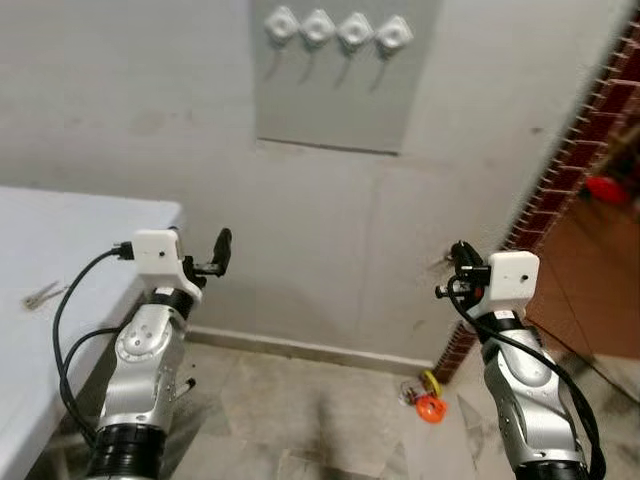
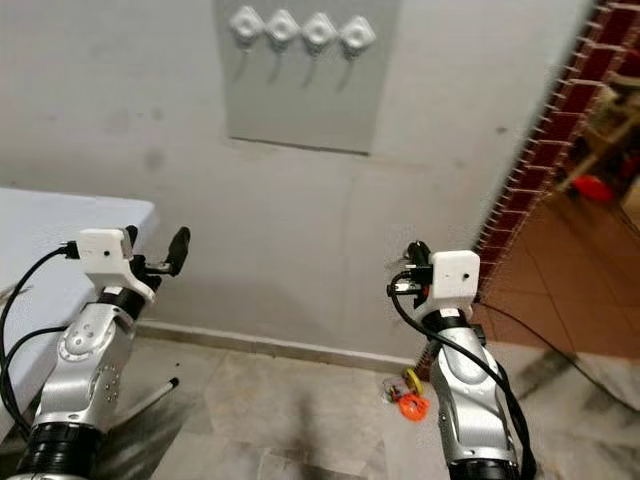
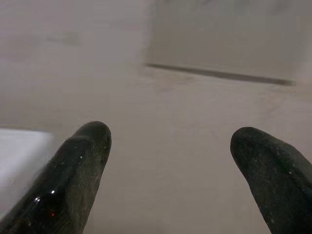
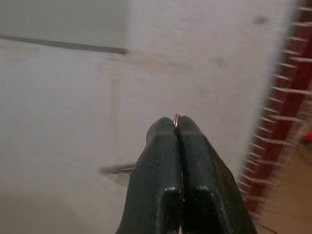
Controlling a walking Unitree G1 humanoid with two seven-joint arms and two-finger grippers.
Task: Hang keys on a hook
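Note:
Four white hooks [image 1: 338,30] sit in a row on a grey panel [image 1: 335,100] high on the wall ahead. My right gripper [image 1: 460,260] is raised at chest height, well below and to the right of the panel. It is shut on the keys: a thin metal ring [image 4: 176,118] peeks out between the closed fingertips, and a key [image 4: 119,168] sticks out sideways beside them. My left gripper [image 1: 222,250] is held up near the table corner, open, with nothing between its fingers [image 3: 83,161].
A white table [image 1: 60,240] stands at my left with a small metal item [image 1: 42,294] on it. A red brick wall edge [image 1: 570,170] borders a doorway on the right. An orange and yellow object [image 1: 430,405] lies on the floor by the wall.

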